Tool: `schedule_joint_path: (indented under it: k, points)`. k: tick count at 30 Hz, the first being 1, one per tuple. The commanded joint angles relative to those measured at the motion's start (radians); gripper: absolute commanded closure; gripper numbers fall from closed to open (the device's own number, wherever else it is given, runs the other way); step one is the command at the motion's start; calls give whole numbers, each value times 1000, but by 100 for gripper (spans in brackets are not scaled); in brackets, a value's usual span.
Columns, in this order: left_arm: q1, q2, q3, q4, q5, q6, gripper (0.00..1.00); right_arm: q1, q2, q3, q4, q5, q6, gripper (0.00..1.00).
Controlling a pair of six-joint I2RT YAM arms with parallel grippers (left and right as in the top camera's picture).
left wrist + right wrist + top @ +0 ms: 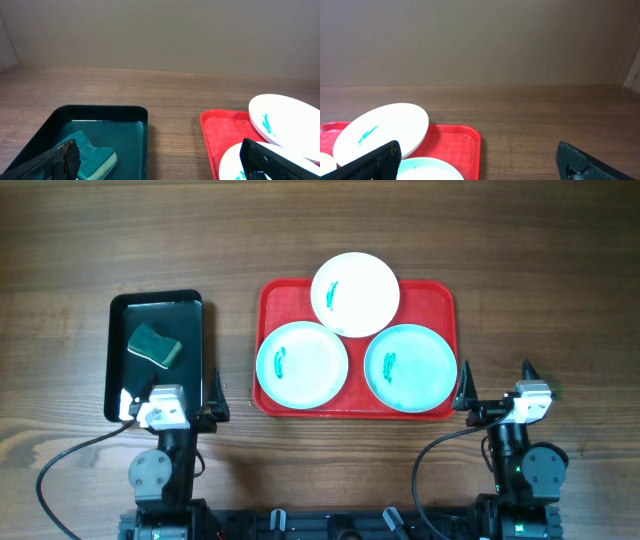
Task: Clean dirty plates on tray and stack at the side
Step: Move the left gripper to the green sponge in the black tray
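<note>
The red tray (270, 300) lies mid-table and holds three plates, each with a teal smear. The white plate (356, 294) rests at the far edge, overlapping the two pale cyan plates: one at front left (302, 364), one at front right (410, 367). My left gripper (214, 395) is open and empty over the black tray's front right corner. My right gripper (496, 388) is open and empty just right of the red tray's front corner. The left wrist view shows the white plate (285, 120) and red tray (220, 137); the right wrist view shows them too (382, 129), (455, 142).
A narrow black glossy tray (190, 305) lies at the left with a green sponge (154, 345) in it; both show in the left wrist view, tray (125, 112) and sponge (95, 155). Bare wooden table (560, 290) lies right of the red tray.
</note>
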Motion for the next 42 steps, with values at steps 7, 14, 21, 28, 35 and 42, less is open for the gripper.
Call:
schedule_joint_path:
  k: [7,14,21,28,35,42]
  points:
    - [7,-9,-10,3,-2,13,0,-5,2,-2,2,2,-13,0]
    - [7,-9,-10,19,148,-21,0,-5,2,-2,2,2,-12,0]
    - [7,-9,-10,159,651,-116,0,-5,2,-2,2,2,-12,0]
    - [7,-7,1,506,589,-116,0,-5,2,-2,2,2,-12,0]
    - [7,304,391,-11,198,-115,0,-5,2,-2,2,2,-12,0]
    - [7,848,784,-399,302,-114,0,-5,2,-2,2,2,-12,0]
